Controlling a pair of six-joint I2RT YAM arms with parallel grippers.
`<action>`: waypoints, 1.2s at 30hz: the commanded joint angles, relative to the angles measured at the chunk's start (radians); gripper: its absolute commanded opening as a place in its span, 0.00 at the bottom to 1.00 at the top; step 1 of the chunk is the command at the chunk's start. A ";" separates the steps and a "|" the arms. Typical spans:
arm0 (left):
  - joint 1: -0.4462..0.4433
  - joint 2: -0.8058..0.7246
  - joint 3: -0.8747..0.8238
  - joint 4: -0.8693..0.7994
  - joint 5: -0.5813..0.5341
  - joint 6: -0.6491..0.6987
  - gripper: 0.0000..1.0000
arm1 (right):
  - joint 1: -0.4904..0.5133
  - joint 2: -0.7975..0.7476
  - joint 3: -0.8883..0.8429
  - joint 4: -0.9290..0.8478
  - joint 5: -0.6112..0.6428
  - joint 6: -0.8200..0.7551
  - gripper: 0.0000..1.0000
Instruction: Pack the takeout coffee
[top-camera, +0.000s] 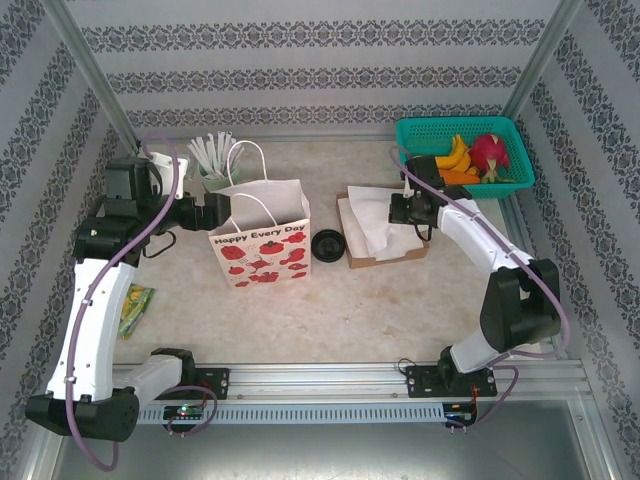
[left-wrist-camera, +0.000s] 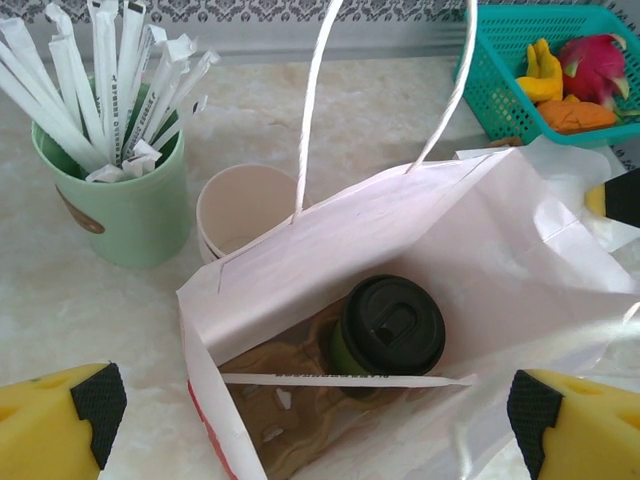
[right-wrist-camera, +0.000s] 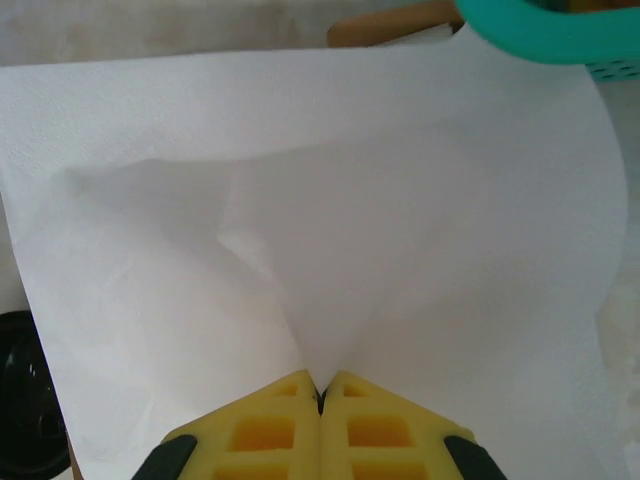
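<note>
**Takeout coffee (left-wrist-camera: 392, 325) bagged; left gripper (left-wrist-camera: 310, 405) released above it, right gripper (right-wrist-camera: 320, 395) clenched on a white napkin (right-wrist-camera: 320, 200).**

The takeout coffee stands upright and lidded on the floor of the paper bag (left-wrist-camera: 420, 230), long axis vertical, directly below the left gripper, whose jaws stand wide and hold nothing. The left arm is the nearer. The right gripper, well apart to the right, is pinched on the white napkin. In the inspector's judgement, that napkin must travel left, past the loose black lid (top-camera: 328, 245), to the bag's open mouth.
</note>
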 joint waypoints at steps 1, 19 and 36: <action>0.009 -0.030 -0.009 0.059 0.028 -0.010 1.00 | -0.005 -0.027 -0.039 0.056 -0.026 0.016 0.00; 0.009 -0.053 -0.016 0.060 0.037 -0.001 1.00 | 0.026 0.166 0.008 0.010 -0.245 -0.038 0.00; 0.009 -0.045 -0.011 0.068 0.037 -0.007 1.00 | 0.027 -0.074 0.005 0.026 -0.331 -0.006 0.00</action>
